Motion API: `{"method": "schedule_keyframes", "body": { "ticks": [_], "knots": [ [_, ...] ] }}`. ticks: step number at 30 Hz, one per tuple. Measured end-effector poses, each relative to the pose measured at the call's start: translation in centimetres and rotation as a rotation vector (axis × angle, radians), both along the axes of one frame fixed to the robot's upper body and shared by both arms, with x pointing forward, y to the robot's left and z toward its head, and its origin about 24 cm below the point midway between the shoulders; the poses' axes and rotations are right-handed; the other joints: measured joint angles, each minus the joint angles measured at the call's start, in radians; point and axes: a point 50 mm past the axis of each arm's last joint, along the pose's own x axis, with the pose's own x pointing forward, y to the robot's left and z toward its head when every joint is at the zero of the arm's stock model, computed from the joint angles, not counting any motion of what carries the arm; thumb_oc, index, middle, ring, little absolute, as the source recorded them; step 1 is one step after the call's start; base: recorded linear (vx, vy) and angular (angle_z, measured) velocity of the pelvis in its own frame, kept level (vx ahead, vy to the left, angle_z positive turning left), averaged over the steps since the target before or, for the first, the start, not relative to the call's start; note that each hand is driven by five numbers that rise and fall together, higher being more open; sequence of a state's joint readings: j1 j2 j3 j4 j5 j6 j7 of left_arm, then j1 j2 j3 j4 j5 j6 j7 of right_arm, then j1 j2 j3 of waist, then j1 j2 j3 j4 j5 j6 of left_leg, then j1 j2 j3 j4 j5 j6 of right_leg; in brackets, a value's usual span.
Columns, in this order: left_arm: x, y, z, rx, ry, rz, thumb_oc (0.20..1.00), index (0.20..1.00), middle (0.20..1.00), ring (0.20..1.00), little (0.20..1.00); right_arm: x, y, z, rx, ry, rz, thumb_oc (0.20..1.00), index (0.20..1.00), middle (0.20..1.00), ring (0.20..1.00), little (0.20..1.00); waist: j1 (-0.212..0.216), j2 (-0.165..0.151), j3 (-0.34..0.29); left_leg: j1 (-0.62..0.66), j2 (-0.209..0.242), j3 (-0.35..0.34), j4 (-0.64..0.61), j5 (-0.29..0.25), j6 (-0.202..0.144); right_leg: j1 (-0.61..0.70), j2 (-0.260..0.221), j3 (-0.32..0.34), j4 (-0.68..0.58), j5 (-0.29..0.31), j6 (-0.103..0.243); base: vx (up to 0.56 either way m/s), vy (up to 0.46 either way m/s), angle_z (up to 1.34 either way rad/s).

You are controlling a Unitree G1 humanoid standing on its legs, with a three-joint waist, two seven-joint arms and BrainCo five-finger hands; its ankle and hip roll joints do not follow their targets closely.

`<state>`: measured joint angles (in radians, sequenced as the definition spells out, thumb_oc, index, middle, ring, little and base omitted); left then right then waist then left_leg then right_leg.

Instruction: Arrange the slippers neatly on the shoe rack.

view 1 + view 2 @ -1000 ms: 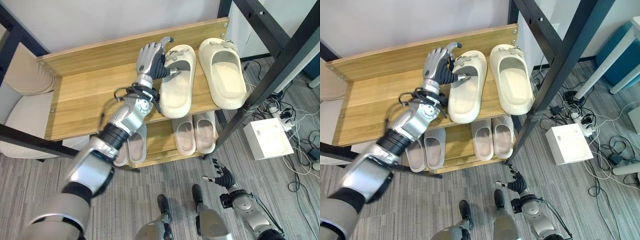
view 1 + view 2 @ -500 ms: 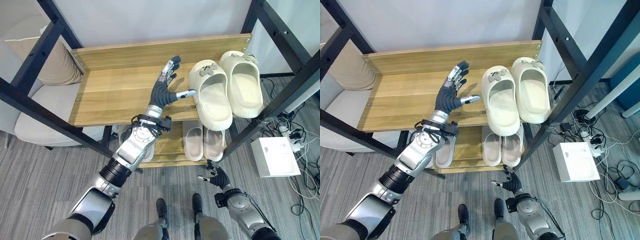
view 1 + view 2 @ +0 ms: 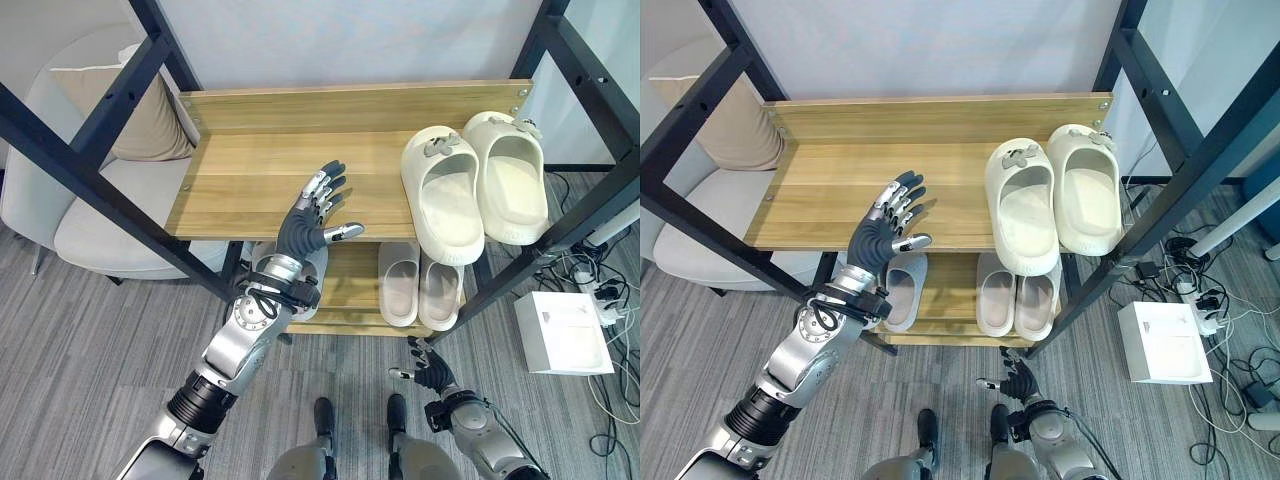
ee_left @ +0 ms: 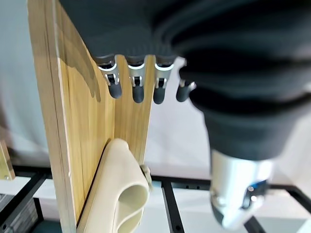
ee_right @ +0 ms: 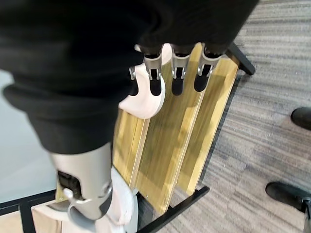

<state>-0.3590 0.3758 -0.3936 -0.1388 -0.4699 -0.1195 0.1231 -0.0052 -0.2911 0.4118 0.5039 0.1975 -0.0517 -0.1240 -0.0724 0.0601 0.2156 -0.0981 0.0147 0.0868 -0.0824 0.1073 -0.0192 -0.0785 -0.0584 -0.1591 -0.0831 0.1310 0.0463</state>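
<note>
Left eye view: the left hand (image 3: 313, 222) hovers mid-frame over the shoe rack (image 3: 250, 165), fingers spread and holding nothing — likely clear of the cream slippers (image 3: 442, 195), which sit side by side at right, toes to the wall. Lower right, the right hand (image 3: 428, 365) hangs loosely open, idle.

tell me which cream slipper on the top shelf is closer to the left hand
The inner cream slipper: it lies beside the open left hand, while its mate sits at the shelf's right end.
</note>
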Motion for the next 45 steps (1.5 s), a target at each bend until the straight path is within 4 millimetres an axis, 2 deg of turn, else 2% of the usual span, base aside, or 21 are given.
{"method": "schedule_keyframes", "body": {
  "ticks": [8, 15, 19, 20, 24, 33, 45],
  "knots": [
    [-0.4, -1.7, -0.3, -0.015, 0.035, -0.118, 1.0, 1.0, 1.0, 1.0, 1.0, -0.3, -0.1, -0.2, -0.002, 0.019, 0.0, 1.0, 1.0, 1.0, 1.0, 1.0, -0.008, 0.0, 0.0, 0.0, 0.0, 0.004, 0.0, 0.001, 0.0, -0.002, 0.0, 0.003, -0.001, -0.001, 0.0, 0.0, -0.001, -0.01],
    [0.0, -3.1, 1.8, 0.024, -0.04, -0.198, 1.0, 1.0, 1.0, 1.0, 1.0, -0.4, -0.1, -0.3, -0.001, 0.024, 0.0, 1.0, 1.0, 1.0, 1.0, 1.0, -0.023, 0.001, -0.001, 0.0, 0.0, 0.011, 0.0, 0.0, 0.0, -0.007, 0.0, 0.016, -0.005, -0.005, 0.003, 0.01, -0.006, -0.04],
    [0.0, -4.2, 1.4, 0.058, -0.033, -0.24, 1.0, 1.0, 1.0, 1.0, 1.0, -0.4, -0.1, -0.3, -0.001, 0.025, 0.001, 1.0, 1.0, 1.0, 1.0, 1.0, -0.029, 0.005, -0.003, -0.002, 0.0, 0.014, 0.0, -0.001, 0.0, -0.01, 0.0, 0.02, -0.005, -0.005, 0.003, 0.01, -0.009, -0.02],
    [0.5, -4.4, 0.8, 0.095, -0.008, -0.234, 1.0, 1.0, 1.0, 1.0, 1.0, -0.4, -0.1, -0.3, -0.001, 0.024, 0.002, 1.0, 1.0, 1.0, 1.0, 1.0, -0.032, 0.007, -0.004, -0.003, 0.0, 0.015, 0.0, -0.001, 0.0, -0.012, 0.001, 0.021, -0.005, -0.005, 0.003, 0.01, -0.021, -0.05],
    [0.9, -4.5, 1.1, 0.189, -0.067, -0.189, 1.0, 1.0, 1.0, 1.0, 1.0, -0.5, -0.3, -0.5, -0.006, 0.033, -0.003, 1.0, 1.0, 1.0, 1.0, 1.0, -0.035, 0.01, -0.006, -0.004, 0.0, 0.021, 0.0, -0.001, 0.0, -0.014, 0.0, 0.024, -0.005, -0.005, 0.003, 0.0, -0.006, -0.01],
    [1.4, -4.8, 1.1, 0.25, -0.107, -0.152, 1.0, 1.0, 1.0, 1.0, 1.0, -0.7, -0.5, -0.8, -0.016, 0.048, -0.01, 1.0, 1.0, 1.0, 1.0, 1.0, -0.035, 0.015, -0.009, -0.004, 0.0, 0.024, 0.0, -0.001, 0.0, -0.015, 0.0, 0.026, -0.005, -0.006, 0.004, 0.0, 0.0, 0.0],
    [3.9, -5.0, 2.8, 0.377, -0.223, 0.012, 1.0, 1.0, 1.0, 1.0, 1.0, -1.1, -0.7, -1.1, -0.006, 0.064, -0.028, 1.0, 1.0, 1.0, 1.0, 1.0, -0.038, 0.015, -0.009, -0.016, 0.0, 0.034, 0.0, -0.001, 0.0, -0.032, 0.0, 0.037, -0.005, -0.004, 0.006, 0.0, 0.0, -0.01]
  ]
}}
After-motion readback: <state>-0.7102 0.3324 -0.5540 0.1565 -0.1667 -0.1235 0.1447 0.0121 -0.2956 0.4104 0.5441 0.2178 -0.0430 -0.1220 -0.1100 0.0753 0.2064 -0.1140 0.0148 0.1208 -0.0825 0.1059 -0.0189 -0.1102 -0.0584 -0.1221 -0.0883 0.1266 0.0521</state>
